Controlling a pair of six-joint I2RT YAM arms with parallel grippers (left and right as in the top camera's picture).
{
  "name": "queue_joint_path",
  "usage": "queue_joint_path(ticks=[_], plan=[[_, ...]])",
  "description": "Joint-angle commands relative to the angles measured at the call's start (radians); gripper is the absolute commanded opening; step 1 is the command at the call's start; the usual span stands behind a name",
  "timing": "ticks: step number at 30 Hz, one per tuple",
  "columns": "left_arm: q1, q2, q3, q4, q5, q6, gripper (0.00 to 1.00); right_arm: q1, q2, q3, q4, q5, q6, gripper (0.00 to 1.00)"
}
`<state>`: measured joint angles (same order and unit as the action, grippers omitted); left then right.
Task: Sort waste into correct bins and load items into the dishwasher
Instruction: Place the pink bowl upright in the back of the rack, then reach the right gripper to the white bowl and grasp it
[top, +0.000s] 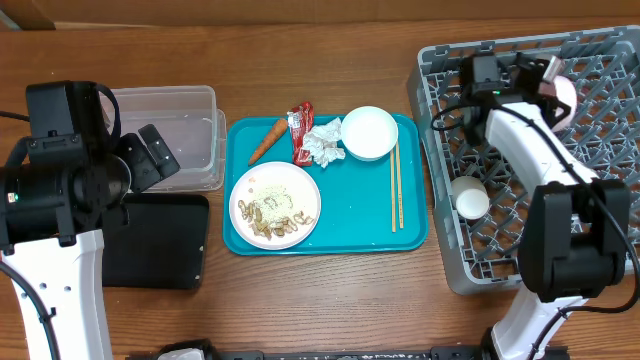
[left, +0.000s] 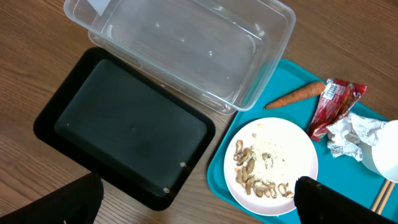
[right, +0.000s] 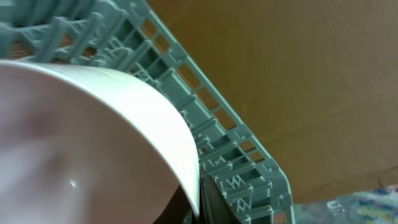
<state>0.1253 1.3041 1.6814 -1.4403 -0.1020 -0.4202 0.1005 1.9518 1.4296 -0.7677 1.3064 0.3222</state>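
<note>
Your R gripper (top: 550, 92) is over the far side of the rack (top: 445, 245), clenched on the rim of the held bowl (top: 563, 100). That bowl is tipped up on edge, not flat. In the wrist view it fills the left, w/ the rack wall just behind it. The cup (top: 470, 198) sits inside the rack by its left wall, well apart from the held bowl.

Your L gripper (top: 155, 155) hangs released, fingers spread wide, above the near right corner of the tub (top: 190, 130). The black tray (top: 160, 240) lies on the near side of the tub, edges touching or overlapping.

On the teal tray (top: 350, 225):
- The carrot (top: 267, 141) lies diagonal at the far left corner, thin tip pointing toward the tub.
- The wrapper (top: 301, 130) is just beside it, long axis running far-to-near.
- The tissue (top: 322, 143) touches the wrapper and sits against the tray bowl (top: 368, 132).
- The chopsticks (top: 397, 185) lie parallel along the right edge, long axis far-to-near.
- The plate (top: 275, 205) w/ scraps (top: 275, 215) is at the near left.

There's bare teal between the plate and chopsticks. Only narrow strips of table (top: 330, 300) separate the tub from the teal tray, and the teal tray from the rack. The table is wood-grain; beyond the rack's far edge the R wrist view shows a brown board (right: 311, 93)
</note>
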Motion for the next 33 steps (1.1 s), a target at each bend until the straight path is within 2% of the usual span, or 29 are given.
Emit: queue_joint_path(ticks=[1, 5, 6, 8, 9, 11, 14, 17, 20, 22, 24, 26, 28, 29, 30, 33], plan=[[0.005, 0.003, 0.01, 0.004, -0.002, -0.014, 1.0, 0.068, 0.025, -0.001, 0.0, -0.04, -0.016, 0.04], [0.005, 0.003, 0.01, 0.004, -0.002, -0.014, 1.0, 0.122, 0.024, -0.001, -0.008, 0.02, -0.016, 0.05], [0.005, 0.003, 0.01, 0.004, -0.002, -0.014, 1.0, 0.134, 0.022, 0.0, -0.013, 0.042, -0.016, 0.14], [0.005, 0.003, 0.01, 0.004, -0.002, -0.014, 1.0, 0.161, 0.008, 0.0, -0.027, 0.075, -0.004, 0.59], [0.005, 0.003, 0.01, 0.004, -0.002, -0.014, 1.0, 0.177, -0.006, 0.0, -0.027, 0.079, 0.0, 0.72], [0.005, 0.003, 0.01, 0.004, -0.002, -0.014, 1.0, 0.212, -0.043, 0.0, -0.031, 0.064, 0.0, 0.77], [0.005, 0.003, 0.01, 0.004, -0.002, -0.014, 1.0, 0.262, -0.101, 0.001, -0.031, -0.009, -0.001, 0.78], [0.005, 0.003, 0.01, 0.004, -0.002, -0.014, 1.0, 0.323, -0.198, 0.021, -0.051, -0.32, -0.009, 0.78], [0.005, 0.003, 0.01, 0.004, -0.002, -0.014, 1.0, 0.335, -0.269, 0.03, -0.06, -0.748, -0.005, 0.7], [0.005, 0.003, 0.01, 0.004, -0.002, -0.014, 1.0, 0.333, -0.294, 0.03, -0.056, -1.01, 0.047, 0.62], [0.005, 0.003, 0.01, 0.004, -0.002, -0.014, 1.0, 0.328, -0.295, 0.03, -0.052, -1.212, 0.151, 0.59], [0.005, 0.003, 0.01, 0.004, -0.002, -0.014, 1.0, 0.328, -0.28, 0.028, -0.053, -1.292, 0.217, 0.57], [0.005, 0.003, 0.01, 0.004, -0.002, -0.014, 1.0, 0.331, -0.251, 0.019, -0.058, -1.326, 0.301, 0.52], [0.005, 0.003, 0.01, 0.004, -0.002, -0.014, 1.0, 0.332, -0.236, 0.011, -0.061, -1.331, 0.361, 0.49], [0.005, 0.003, 0.01, 0.004, -0.002, -0.014, 1.0, 0.332, -0.202, -0.008, -0.056, -1.336, 0.484, 0.45], [0.005, 0.003, 0.01, 0.004, -0.002, -0.014, 1.0, 0.332, -0.128, -0.015, -0.044, -1.336, 0.601, 0.45]])
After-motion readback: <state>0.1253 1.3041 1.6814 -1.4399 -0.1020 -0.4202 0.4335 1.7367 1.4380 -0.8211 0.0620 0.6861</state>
